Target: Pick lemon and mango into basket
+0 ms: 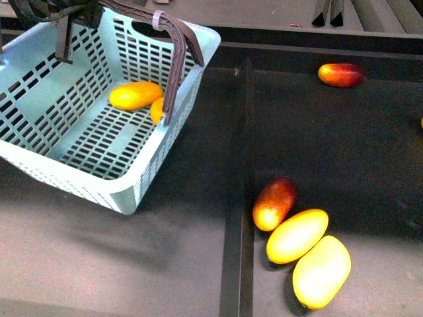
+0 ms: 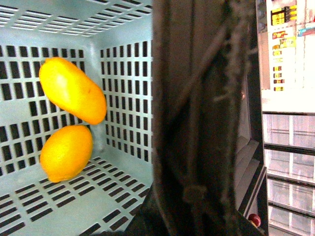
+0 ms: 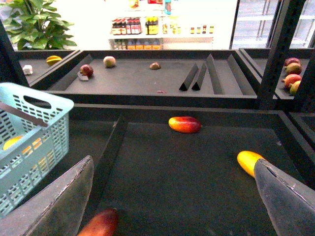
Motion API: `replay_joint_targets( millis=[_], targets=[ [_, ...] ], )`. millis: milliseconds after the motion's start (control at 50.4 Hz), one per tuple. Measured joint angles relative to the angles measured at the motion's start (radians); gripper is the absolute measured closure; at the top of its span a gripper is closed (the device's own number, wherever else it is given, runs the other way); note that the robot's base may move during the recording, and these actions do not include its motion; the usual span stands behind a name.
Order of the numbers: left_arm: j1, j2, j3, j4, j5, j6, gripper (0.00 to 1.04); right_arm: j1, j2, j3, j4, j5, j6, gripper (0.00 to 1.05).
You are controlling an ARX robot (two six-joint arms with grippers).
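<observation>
The turquoise basket (image 1: pixel 99 142) hangs tilted above the dark shelf at the left. My left gripper (image 1: pixel 69 30) is shut on it at the top left, by the brown handle (image 1: pixel 178 59). Inside the basket, a yellow-orange mango (image 1: pixel 135 95) lies next to the lemon (image 1: pixel 157 109), which the handle half hides. In the left wrist view the mango (image 2: pixel 72 90) and the shorter lemon (image 2: pixel 66 152) rest against the slotted wall (image 2: pixel 123 98). My right gripper (image 3: pixel 173 162) stands open over bare shelf, with nothing between its grey fingers (image 3: pixel 59 206). It does not show in the front view.
On the right shelf section a red-blushed mango (image 1: pixel 274 203) lies beside two yellow fruits (image 1: pixel 297 236) (image 1: pixel 322 271). Another red mango (image 1: pixel 341 74) sits at the back right. A raised divider (image 1: pixel 238 198) splits the shelf. A yellow fruit (image 3: pixel 248 161) lies beyond my right finger.
</observation>
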Motion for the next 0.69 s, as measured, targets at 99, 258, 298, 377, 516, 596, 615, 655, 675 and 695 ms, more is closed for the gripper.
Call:
replay_joint_targets(
  millis=[99,258,298,377,516,596,615,655,675,695],
  targets=[
    [-0.006,0.005,-0.028,0.018,-0.003,-0.053,1.01,0.0,0.0,0.0,0.0,0.0,0.0,0.09],
    [-0.008,-0.006,-0.084,0.03,-0.043,-0.137,0.88,0.0,0.0,0.0,0.0,0.0,0.0,0.09],
    [-0.008,-0.016,-0.099,0.03,-0.044,-0.142,0.79,0.0,0.0,0.0,0.0,0.0,0.0,0.09],
    [-0.01,-0.06,-0.142,0.033,-0.053,-0.15,0.6,0.0,0.0,0.0,0.0,0.0,0.0,0.09],
    [-0.01,-0.26,-0.288,-0.052,-0.164,-0.2,0.27,0.0,0.0,0.0,0.0,0.0,0.0,0.09],
    [-0.015,-0.386,-0.362,-0.172,-0.259,-0.192,0.11,0.0,0.0,0.0,0.0,0.0,0.0,0.09],
    [-0.018,-0.413,-0.373,-0.2,-0.277,-0.187,0.08,0.0,0.0,0.0,0.0,0.0,0.0,0.09],
    [-0.031,-0.465,-0.389,-0.251,-0.309,-0.181,0.06,0.0,0.0,0.0,0.0,0.0,0.0,0.09],
    [-0.04,-0.491,-0.393,-0.273,-0.322,-0.182,0.07,0.0,0.0,0.0,0.0,0.0,0.0,0.09],
    [-0.056,-0.526,-0.394,-0.307,-0.339,-0.183,0.08,0.0,0.0,0.0,0.0,0.0,0.0,0.09]
  ],
)
